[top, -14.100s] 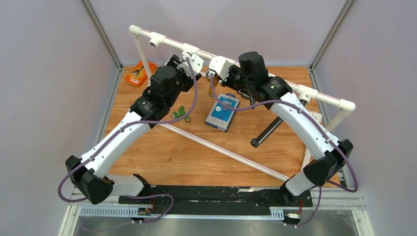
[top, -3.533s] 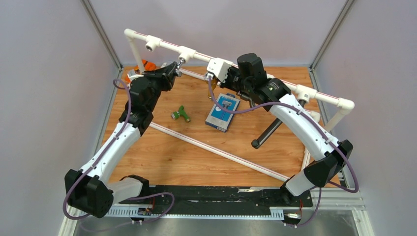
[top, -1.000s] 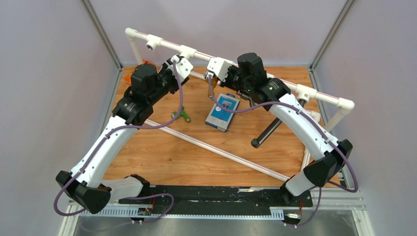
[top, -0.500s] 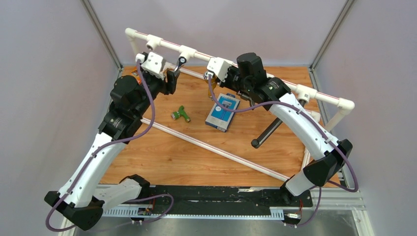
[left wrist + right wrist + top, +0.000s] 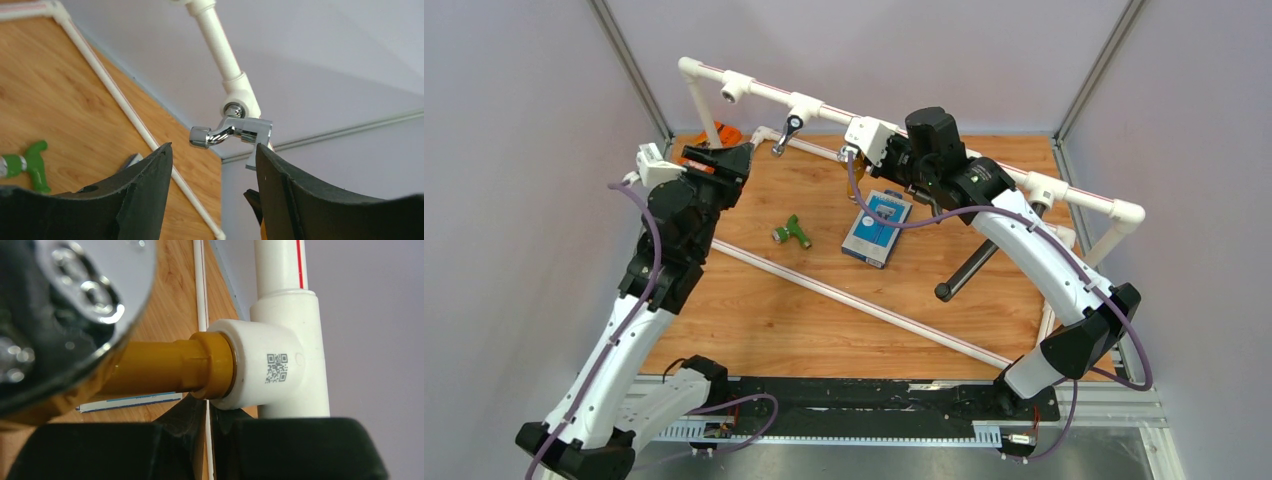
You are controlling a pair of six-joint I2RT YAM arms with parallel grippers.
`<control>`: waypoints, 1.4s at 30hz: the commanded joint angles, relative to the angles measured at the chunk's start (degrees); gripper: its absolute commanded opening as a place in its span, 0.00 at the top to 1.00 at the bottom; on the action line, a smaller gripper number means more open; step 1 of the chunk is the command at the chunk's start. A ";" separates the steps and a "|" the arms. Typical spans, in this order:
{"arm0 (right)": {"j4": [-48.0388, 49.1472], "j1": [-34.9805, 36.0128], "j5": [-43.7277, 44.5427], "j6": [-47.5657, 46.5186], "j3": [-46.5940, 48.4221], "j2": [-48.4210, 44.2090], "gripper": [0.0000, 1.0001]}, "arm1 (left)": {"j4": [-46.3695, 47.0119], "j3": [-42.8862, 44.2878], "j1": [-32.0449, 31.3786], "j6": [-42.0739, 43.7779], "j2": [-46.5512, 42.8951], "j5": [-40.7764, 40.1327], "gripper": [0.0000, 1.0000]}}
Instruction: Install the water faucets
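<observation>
My left arm has pulled back to the far left over the last half second, leaving the chrome faucet [image 5: 786,130] hanging from its tee socket [image 5: 803,104] on the far rail. The left gripper [image 5: 729,157] is open and empty, and the chrome faucet sits just beyond its fingertips, not touching. The green faucet [image 5: 792,232] lies on the table, nearer and to the right, well apart. The right gripper [image 5: 207,407] is shut and does not clamp the brass stem [image 5: 165,372]. My worry is that the chrome faucet may be only loosely threaded, so a brush from my swinging arm could unseat it
</observation>
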 commanded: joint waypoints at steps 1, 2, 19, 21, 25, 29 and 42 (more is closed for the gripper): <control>-5.79 1.05 -2.04 0.68 -1.49 2.61 0.89 | 4.10 -3.32 1.66 -25.92 2.53 5.11 0.32; -5.71 1.05 -1.95 0.59 -1.58 2.79 0.89 | 5.78 -4.80 1.75 -27.97 2.97 6.44 0.32; -4.83 1.05 -1.69 0.33 -3.16 2.44 0.89 | 21.96 -3.59 1.40 -48.03 14.67 10.67 0.31; -4.83 0.96 -1.69 0.24 -3.16 2.52 0.89 | 22.84 -2.72 0.97 -49.00 15.89 10.06 0.31; -4.83 1.05 -1.69 0.24 -3.25 2.61 0.89 | 23.46 -0.52 0.00 -49.87 18.88 9.97 0.34; -4.74 1.05 -1.51 0.24 -3.60 2.35 0.89 | 25.57 -0.43 -0.53 -48.75 19.85 9.09 0.48; -4.48 1.05 -1.16 -0.02 -3.86 2.09 0.89 | 20.04 2.90 -0.97 19.08 16.77 6.00 0.90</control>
